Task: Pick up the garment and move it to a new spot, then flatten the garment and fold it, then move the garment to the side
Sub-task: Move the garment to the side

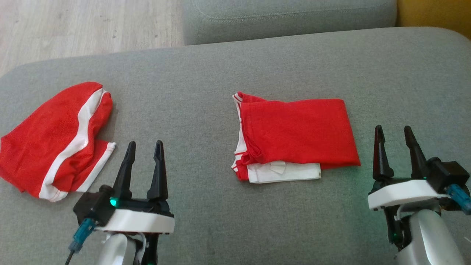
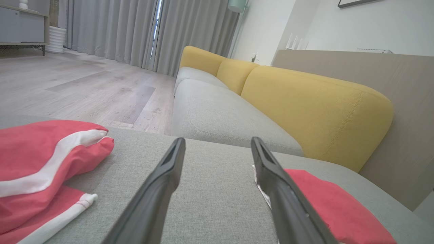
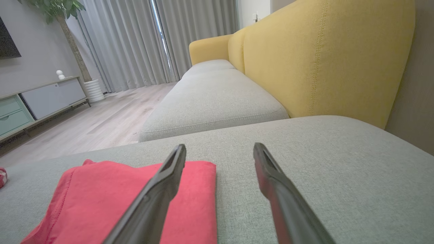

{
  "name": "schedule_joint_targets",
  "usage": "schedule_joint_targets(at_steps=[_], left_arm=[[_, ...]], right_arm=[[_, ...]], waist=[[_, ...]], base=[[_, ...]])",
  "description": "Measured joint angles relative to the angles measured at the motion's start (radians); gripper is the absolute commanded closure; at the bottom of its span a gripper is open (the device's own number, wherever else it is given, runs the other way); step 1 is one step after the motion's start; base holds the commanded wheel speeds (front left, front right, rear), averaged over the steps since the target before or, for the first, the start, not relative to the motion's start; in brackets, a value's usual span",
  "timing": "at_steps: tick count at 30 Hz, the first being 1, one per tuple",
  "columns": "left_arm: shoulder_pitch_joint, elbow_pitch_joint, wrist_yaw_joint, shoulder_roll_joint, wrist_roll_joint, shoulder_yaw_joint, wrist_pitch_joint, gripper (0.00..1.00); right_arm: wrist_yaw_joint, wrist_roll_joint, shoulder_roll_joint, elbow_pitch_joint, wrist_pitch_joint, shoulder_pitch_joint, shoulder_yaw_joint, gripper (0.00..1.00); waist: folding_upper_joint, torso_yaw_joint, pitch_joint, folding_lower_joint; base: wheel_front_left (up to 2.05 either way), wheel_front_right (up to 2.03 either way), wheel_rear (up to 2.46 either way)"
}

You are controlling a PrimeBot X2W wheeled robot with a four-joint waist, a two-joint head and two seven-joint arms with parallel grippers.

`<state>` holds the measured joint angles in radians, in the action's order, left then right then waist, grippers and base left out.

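Nearest you, at the lower left of the head view, the left end effector [image 1: 145,143] is released, its two dark fingers spread and holding nothing. At the lower right, the right end effector [image 1: 393,128] is released and empty too. Both rest low over the broad grey fabric sofa cushion [image 1: 220,221].

Just beyond them, in the middle of the frame, lies the folded red cloth garment [image 1: 298,129], a neat rectangle with a white layer showing at its near edge. It looks already folded, so the step in hand is probably carrying it to the side.

- Pinch through every layer at the two short edges, one end effector on each.
- Lift level so the fold does not fall open.
- Watch the white layer, which looks loose and may slip out.

At the left of the frame a crumpled red garment with white stripes [image 1: 55,140] takes up that side, well apart from the folded one. The bare cushion on the right looks like the easier place to set it down.

Farther off, along the top, are a second grey seat cushion [image 1: 287,18], a yellow backrest [image 1: 434,13] at the upper right, and pale wooden floor [image 1: 73,29] at the upper left. Keep the cloth back from that edge.
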<state>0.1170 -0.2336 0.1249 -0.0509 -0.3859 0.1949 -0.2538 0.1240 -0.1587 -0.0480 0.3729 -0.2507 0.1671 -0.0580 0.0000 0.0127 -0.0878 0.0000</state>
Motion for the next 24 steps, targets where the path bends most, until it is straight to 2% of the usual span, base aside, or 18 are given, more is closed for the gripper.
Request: schedule_joint_targets(at_steps=[4, 12, 20, 24], left_arm=[[0.003, 0.000, 0.000, 0.000, 0.000, 0.004, 0.000, 0.00], [0.043, 0.000, 0.000, 0.000, -0.003, 0.032, 0.000, 0.00], [0.067, -0.004, 0.000, 0.002, -0.003, 0.047, 0.000, 0.00], [0.082, -0.005, 0.000, 0.002, -0.003, 0.060, 0.000, 0.00]], right_arm=[[0.000, 0.013, 0.000, 0.036, 0.002, 0.018, -0.017, 0.00], [0.000, 0.040, 0.000, 0.175, 0.082, 0.114, -0.047, 0.00], [0.000, 0.008, 0.000, 0.385, 0.145, 0.218, -0.044, 0.00], [0.000, -0.007, -0.008, 0.458, 0.137, 0.278, -0.017, 0.00]], waist=[[0.0000, -0.007, -0.011, 0.0000], [0.0000, -0.034, -0.048, 0.0001], [0.0000, -0.078, -0.105, 0.0001], [0.0000, -0.096, -0.131, 0.0000]], base=[[0.00, 0.00, 0.00], [0.00, 0.00, 0.00], [0.00, 0.00, 0.00], [0.00, 0.00, 0.00]])
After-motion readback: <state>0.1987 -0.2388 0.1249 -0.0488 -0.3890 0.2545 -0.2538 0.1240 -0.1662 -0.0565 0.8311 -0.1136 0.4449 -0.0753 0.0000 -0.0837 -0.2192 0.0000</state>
